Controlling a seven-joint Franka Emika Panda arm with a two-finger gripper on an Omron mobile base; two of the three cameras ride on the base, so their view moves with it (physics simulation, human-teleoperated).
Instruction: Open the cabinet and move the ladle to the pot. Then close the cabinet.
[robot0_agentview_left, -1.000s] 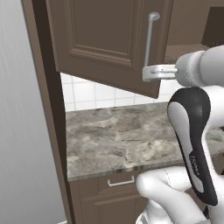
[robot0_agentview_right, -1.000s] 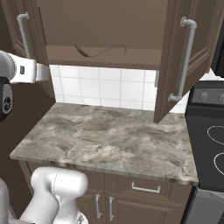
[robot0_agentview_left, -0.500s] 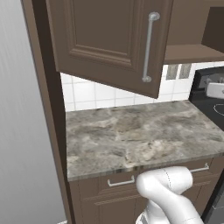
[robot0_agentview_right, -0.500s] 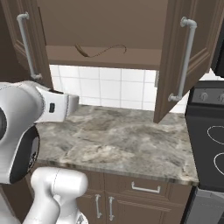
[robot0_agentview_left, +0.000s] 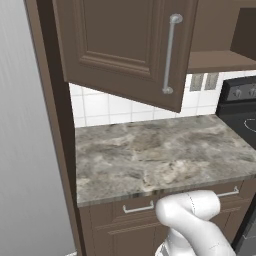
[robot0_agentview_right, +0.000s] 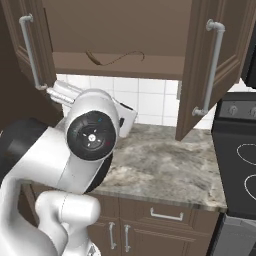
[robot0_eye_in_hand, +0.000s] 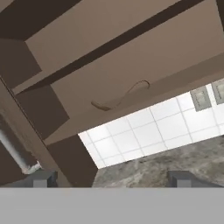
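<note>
The marble counter (robot0_agentview_left: 160, 155) is seen from front-left and above in the left base view, and from front-right in the right base view. Both share the open cabinet (robot0_agentview_right: 120, 30). In the hand view, its shelf (robot0_eye_in_hand: 131, 74) is seen from close in front.
</note>
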